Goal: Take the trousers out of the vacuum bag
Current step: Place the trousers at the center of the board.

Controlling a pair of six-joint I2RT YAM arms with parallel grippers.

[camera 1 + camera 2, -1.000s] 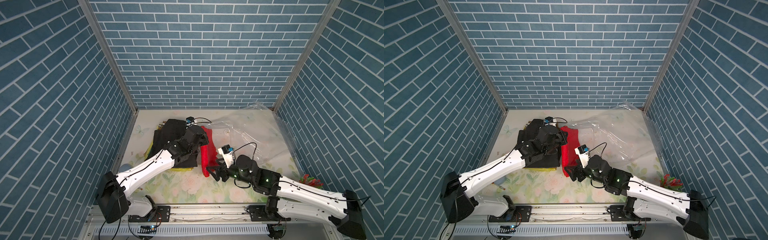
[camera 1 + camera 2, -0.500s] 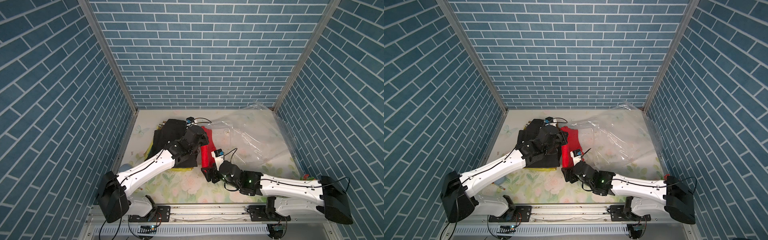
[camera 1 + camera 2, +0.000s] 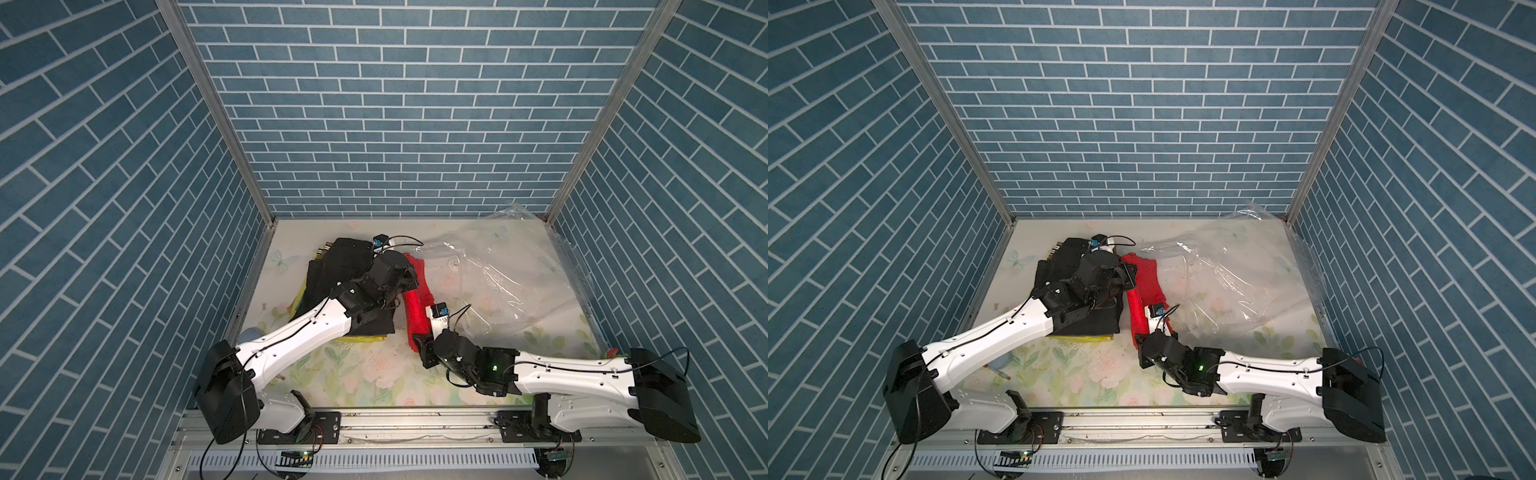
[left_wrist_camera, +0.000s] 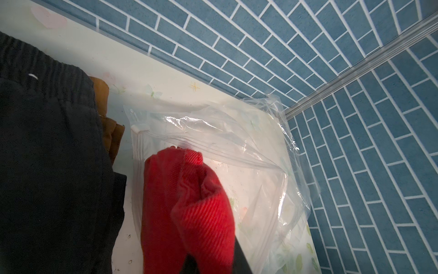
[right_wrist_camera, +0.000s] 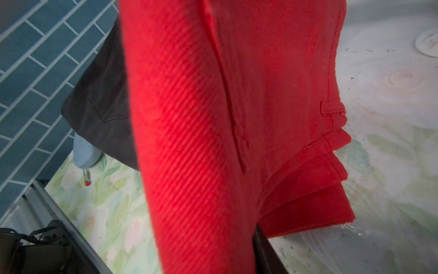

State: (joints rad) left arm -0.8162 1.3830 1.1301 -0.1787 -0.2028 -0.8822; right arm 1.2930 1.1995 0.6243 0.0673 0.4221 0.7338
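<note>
Blue brick walls [image 3: 374, 104] hem the floral table [image 3: 365, 374]; its bare stretch lies nearest me. My left gripper [image 3: 409, 279] pinches the red trousers [image 3: 417, 309] at the vacuum bag [image 3: 503, 270] zip edge (black trousers [image 3: 345, 266] just beside). The right gripper [image 3: 422, 355] sits at their near end, grip unclear.

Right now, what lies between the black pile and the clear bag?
The red trousers lie between the black pile and the bag, touching its open edge. Both top views show it.

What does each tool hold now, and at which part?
The left tool grips the red trousers near their far end. The right tool sits at their near end; grip unclear.
</note>
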